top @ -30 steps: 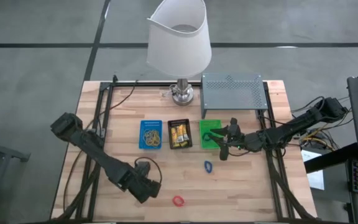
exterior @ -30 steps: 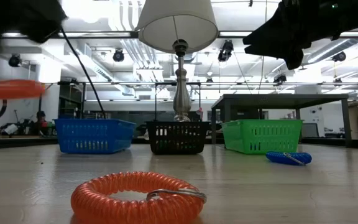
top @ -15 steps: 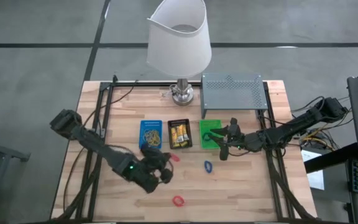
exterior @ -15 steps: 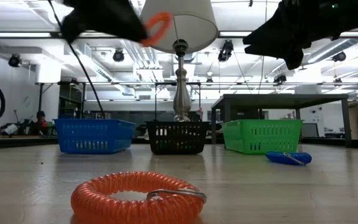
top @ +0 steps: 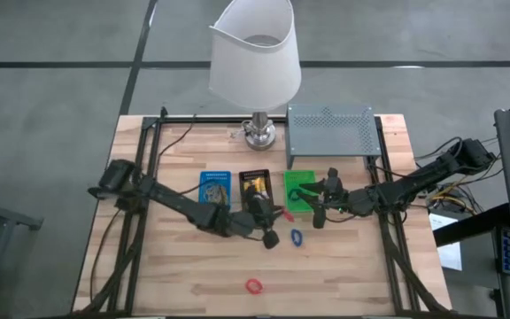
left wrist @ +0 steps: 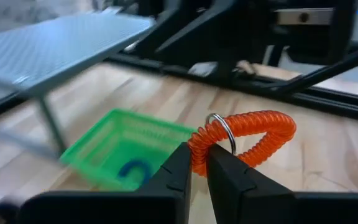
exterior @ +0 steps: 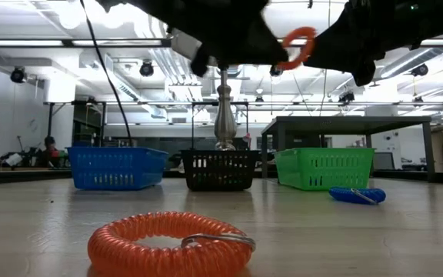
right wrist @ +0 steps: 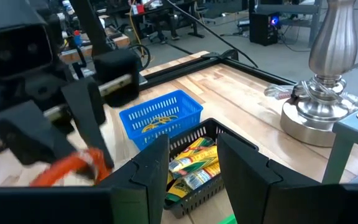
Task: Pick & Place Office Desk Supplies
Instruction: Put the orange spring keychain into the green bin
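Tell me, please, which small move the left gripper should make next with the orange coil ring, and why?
Probably carry it on over the green tray and release. The left gripper pinches the orange coil ring in the air, and that tray already holds a blue ring.

left arm stretched across table, left gripper [top: 271,225] up off surface, fingers pinched on red coil ring [left wrist: 247,134]; right arm reaching in from right side, right gripper [top: 315,202] fingers apart, holding nothing

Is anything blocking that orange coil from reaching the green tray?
Nothing visible. The left gripper holds the orange coil in the air just short of the green tray; the right gripper waits at the tray's far side.
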`<action>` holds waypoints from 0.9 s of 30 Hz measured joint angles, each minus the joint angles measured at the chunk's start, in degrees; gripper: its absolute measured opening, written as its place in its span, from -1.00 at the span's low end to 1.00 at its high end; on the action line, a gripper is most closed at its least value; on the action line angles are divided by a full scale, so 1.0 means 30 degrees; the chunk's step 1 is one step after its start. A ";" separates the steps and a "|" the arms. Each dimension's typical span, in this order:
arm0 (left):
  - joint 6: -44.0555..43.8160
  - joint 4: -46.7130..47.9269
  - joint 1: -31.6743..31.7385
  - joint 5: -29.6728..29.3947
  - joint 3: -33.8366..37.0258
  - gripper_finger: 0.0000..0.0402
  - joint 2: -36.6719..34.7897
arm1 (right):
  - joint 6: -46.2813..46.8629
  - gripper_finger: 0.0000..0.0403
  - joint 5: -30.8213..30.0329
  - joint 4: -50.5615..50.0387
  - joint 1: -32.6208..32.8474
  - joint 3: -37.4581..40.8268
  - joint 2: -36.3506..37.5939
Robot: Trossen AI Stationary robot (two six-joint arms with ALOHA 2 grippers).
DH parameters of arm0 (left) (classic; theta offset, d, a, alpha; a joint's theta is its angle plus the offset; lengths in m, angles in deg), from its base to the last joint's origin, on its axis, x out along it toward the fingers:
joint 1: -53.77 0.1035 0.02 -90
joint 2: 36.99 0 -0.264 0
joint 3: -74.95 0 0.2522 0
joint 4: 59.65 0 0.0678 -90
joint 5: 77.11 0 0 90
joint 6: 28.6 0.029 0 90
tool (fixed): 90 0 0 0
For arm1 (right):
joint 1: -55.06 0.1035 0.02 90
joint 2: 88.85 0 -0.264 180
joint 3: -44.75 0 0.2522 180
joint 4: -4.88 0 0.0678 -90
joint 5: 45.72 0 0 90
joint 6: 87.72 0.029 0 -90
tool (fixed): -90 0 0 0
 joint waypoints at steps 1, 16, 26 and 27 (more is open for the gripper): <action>0.0751 -0.0831 0.0197 0.0540 0.0000 -0.79 0.0325 | 0.0000 -0.33 -0.0002 -0.0006 0.0000 -0.0001 -0.0001; 0.1997 -0.7039 0.3286 0.5372 -0.0039 -0.79 0.4004 | 0.0000 -0.33 0.0000 -0.0008 -0.0007 0.0002 -0.0003; 0.1355 -0.4503 0.5371 0.7870 -0.0772 -0.79 0.4451 | 0.0000 -0.33 -0.0007 -0.0006 -0.0007 0.0002 -0.0003; 0.1355 -0.4032 0.5468 0.7866 -0.0919 -0.79 0.4451 | 0.0000 -0.33 -0.0003 -0.0006 -0.0007 0.0002 -0.0003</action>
